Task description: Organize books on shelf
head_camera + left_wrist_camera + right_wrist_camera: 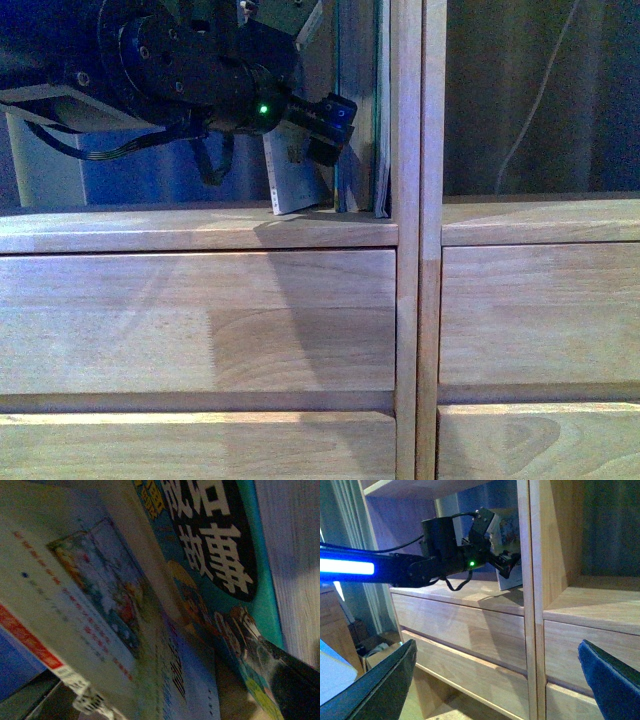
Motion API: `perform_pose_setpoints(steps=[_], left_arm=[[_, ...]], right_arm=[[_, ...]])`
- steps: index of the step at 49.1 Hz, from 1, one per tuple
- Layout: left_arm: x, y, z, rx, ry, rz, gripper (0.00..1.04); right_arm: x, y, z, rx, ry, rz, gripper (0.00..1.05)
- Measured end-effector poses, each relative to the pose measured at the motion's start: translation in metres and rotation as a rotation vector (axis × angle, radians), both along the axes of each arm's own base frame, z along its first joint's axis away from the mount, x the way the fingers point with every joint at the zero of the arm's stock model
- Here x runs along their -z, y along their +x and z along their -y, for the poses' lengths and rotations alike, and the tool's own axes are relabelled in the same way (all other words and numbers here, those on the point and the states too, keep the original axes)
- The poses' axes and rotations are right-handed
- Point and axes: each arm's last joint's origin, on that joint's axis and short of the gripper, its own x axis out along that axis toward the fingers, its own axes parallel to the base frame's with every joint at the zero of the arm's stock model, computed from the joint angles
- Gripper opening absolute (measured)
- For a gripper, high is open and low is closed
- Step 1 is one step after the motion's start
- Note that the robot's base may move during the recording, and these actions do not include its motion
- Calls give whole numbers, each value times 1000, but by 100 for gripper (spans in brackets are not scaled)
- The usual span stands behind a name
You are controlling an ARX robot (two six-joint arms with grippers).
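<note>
Hazards, near to far: in the front view, above the drawer fronts (pixel 200 320), the booklet (pixel 292 185) stands tilted on the board of the shelf (pixel 150 232) in the left compartment, its lower edge near the board's front lip; being thin and floppy, it would likely buckle or slide forward off the board if pushed from above or let go before it is upright; just behind it the teal book (pixel 355 110) stands upright against the central divider (pixel 407 120), and a sideways shove from the arm could tip it or jam the booklet's corner against its cover.

Hands: the right gripper (pixel 496 645) waits outside the shelf, fingers spread wide, nothing between them and touching nothing; farther in, the left gripper (pixel 325 125) sits at the booklet's upper part, beside the teal book; the left wrist view is filled by both covers at very close range, with one dark fingertip (pixel 295 685) lying over the teal cover; whether this hand is clenched on the booklet or merely pressed against it cannot be told.
</note>
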Motion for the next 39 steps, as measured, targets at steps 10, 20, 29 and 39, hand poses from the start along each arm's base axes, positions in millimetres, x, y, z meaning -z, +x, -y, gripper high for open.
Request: perform_pose_setpoints(steps=[10, 20, 29, 39], left_arm=[[3, -1, 0, 1, 72, 60, 97], [2, -7, 0, 27, 245, 253, 97], [3, -13, 4, 41, 349, 278, 97], [7, -13, 1, 45, 362, 236, 97]], right_arm=[[0, 0, 0, 0, 0, 0, 98], [0, 0, 0, 0, 0, 0, 98], [0, 0, 0, 0, 0, 0, 98], [0, 0, 0, 0, 0, 0, 98]])
